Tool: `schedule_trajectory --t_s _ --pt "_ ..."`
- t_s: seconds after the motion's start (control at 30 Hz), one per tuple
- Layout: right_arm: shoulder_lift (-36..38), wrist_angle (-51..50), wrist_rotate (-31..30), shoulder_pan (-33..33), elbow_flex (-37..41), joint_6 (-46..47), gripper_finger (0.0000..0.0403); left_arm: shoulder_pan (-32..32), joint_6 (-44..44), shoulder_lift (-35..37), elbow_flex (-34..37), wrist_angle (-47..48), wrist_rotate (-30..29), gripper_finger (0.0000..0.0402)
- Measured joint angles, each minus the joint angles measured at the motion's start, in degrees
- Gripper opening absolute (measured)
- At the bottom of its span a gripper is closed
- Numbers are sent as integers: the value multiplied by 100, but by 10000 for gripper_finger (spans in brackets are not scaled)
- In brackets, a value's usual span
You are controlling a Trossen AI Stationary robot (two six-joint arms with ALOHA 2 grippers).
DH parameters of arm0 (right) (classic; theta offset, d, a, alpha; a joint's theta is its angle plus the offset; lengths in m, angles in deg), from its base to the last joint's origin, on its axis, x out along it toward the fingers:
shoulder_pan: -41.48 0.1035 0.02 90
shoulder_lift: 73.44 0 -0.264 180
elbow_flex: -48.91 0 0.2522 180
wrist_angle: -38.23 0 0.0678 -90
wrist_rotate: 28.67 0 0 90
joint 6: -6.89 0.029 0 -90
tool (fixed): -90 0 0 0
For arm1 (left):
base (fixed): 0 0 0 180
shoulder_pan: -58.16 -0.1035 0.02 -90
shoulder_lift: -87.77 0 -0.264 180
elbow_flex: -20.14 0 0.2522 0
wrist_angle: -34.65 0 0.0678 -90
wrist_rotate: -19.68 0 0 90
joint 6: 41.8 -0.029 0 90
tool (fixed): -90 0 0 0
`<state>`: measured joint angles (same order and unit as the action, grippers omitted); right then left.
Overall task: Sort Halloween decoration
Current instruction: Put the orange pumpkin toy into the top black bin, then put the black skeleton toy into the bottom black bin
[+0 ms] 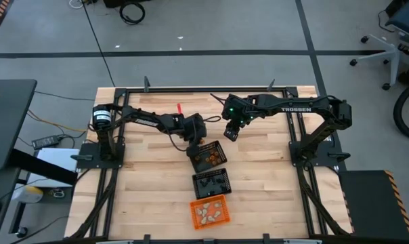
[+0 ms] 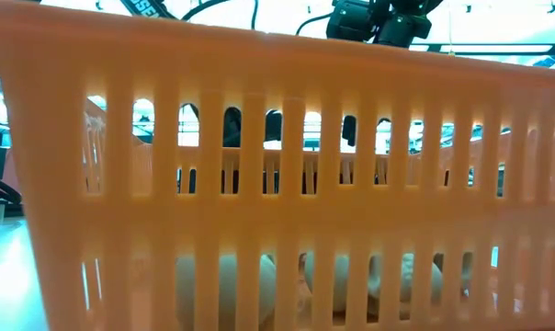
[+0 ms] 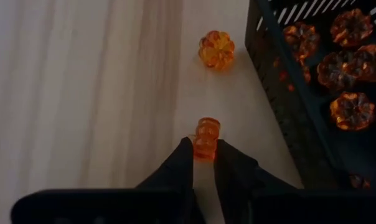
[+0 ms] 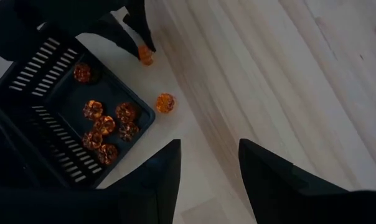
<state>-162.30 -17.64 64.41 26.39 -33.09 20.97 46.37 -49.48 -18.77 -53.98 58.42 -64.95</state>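
Left gripper (image 3: 204, 163): low over the wooden table (image 1: 150, 196), its two dark fingers (image 3: 175, 168) pinched on a small orange pumpkin trinket (image 3: 206, 137), which sits between the tips, right at the outer wall of a black mesh basket (image 3: 281, 106).
Loose pumpkin (image 3: 216, 50): a second orange trinket, lying on the table just ahead of the left fingertips, close beside the same basket wall but apart from it.
Basket contents: several orange pumpkins (image 4: 107, 127) lie together on the floor of that black basket, to one side of the left gripper.
Right gripper (image 4: 210, 162): hangs above the table, well apart from the left one, fingers partly open with nothing between them; it looks down on the black basket and the loose pumpkin.
Other baskets: beyond the first basket from the grippers stands a second black mesh basket (image 1: 212, 183), then an orange basket (image 1: 209, 211) holding cream-white trinkets (image 1: 210, 212).
Low view: filled by the orange basket's slatted wall (image 2: 277, 230), pale shapes behind the slats.
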Motion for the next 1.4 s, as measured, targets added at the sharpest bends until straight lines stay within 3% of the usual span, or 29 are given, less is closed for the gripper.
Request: schedule_trajectory --t_s 0.33,0.63,0.73,0.87,0.93,1.03,1.13,1.4 --pt "0 0 2 2 0 -12 165 -108 -113 70 -127 318 -16 49" --pt "0 -1 2 2 0 -110 165 -353 -198 718 -127 997 9 49" --pt "0 11 -8 0 0 -142 165 -404 -87 952 -128 1044 484 49" --pt "0 105 -48 -9 0 -215 165 -320 269 1071 -126 890 1718 52" --pt "0 204 -64 -25 0 -227 165 -133 417 1064 -122 760 1911 53" --pt "0 389 -61 -52 0 -218 165 238 454 1007 -120 640 1794 54" --pt "0 421 -59 -68 0 -220 165 602 516 895 -114 521 1298 66" --pt "0 368 149 -114 0 -228 165 883 810 734 -107 476 897 144"
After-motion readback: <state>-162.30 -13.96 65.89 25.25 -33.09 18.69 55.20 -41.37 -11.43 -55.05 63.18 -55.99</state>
